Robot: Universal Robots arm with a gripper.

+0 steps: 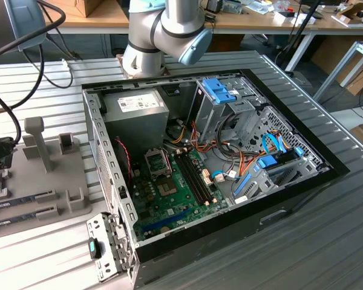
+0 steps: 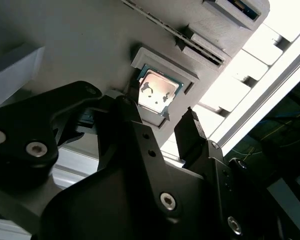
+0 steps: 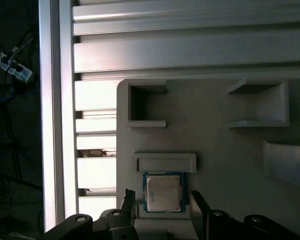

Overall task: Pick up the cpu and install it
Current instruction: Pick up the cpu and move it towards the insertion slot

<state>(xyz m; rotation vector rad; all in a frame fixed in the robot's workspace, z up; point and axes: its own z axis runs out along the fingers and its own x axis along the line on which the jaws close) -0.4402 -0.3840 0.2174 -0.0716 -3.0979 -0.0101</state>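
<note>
Pick-up judged in hand: the gripper (image 3: 163, 200) is positioned, jaws apart, over the cpu (image 3: 163, 192) in its grey holder (image 3: 215, 140); centred, even closure is needed.

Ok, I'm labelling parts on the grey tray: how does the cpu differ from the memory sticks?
Shape: the cpu is a small square; the memory sticks are long and narrow. Colour: the cpu has a silvery top with a green rim; the memory sticks look dark. Seat: the cpu sits between the open gripper's fingers; the memory sticks lie in long slots. Both rest in the grey tray.
</note>
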